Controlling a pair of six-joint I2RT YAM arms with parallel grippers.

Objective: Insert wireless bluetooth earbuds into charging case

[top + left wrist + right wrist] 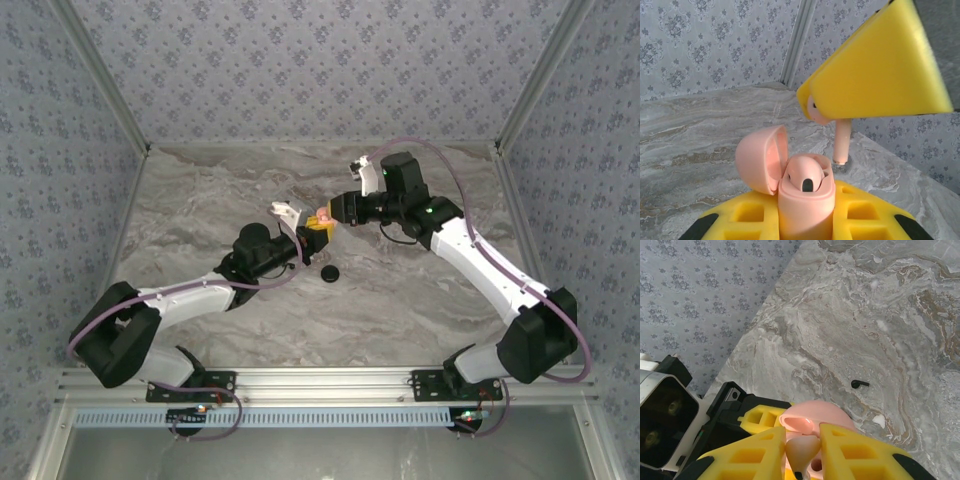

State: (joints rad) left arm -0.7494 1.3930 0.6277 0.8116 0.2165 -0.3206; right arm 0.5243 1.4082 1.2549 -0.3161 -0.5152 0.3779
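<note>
One pink earbud (805, 176) sits in the open charging case (807, 202) clamped in the left gripper (316, 232); right gripper (802, 450) pinches a second earbud (842, 145) just above it, mid-table.

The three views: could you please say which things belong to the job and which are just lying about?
Job: open pink charging case in left gripper; pink earbud in right gripper; second earbud in case.
Lying about: round black piece; tiny black hook.
</note>
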